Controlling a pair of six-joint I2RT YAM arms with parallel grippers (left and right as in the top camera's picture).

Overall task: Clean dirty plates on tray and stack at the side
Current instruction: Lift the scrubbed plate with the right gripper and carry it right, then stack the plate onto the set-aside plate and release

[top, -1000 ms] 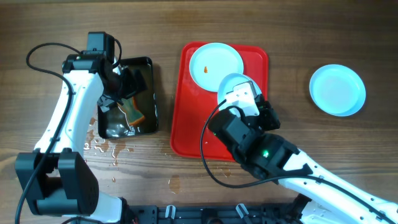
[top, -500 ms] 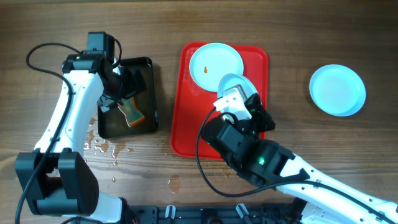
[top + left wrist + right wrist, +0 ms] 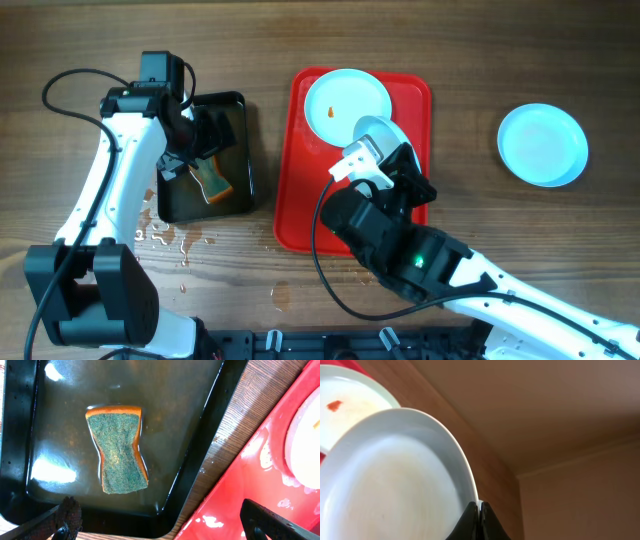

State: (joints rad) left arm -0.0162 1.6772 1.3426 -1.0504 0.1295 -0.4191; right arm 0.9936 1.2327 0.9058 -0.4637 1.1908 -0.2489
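My right gripper (image 3: 479, 519) is shut on the rim of a pale plate (image 3: 395, 485) and holds it tilted on edge above the red tray (image 3: 297, 200). In the overhead view this plate (image 3: 377, 130) stands above the tray's right half, with the gripper (image 3: 393, 155) at its lower right rim. A second plate (image 3: 347, 104) with an orange-red smear lies flat at the tray's far end and also shows in the right wrist view (image 3: 350, 400). A third plate (image 3: 542, 144) lies on the table at the right. My left gripper (image 3: 160, 527) is open and empty over the middle of a black tray.
The black tray (image 3: 237, 190) holds shallow water and a green-and-orange sponge (image 3: 118, 449). Its right edge runs close beside the red tray (image 3: 250, 485). Water drops lie on the wood near the black tray's front left corner (image 3: 165, 232).
My right arm has shifted a little left and tipped the held plate more upright over the tray. The left arm and the sponge have not moved.
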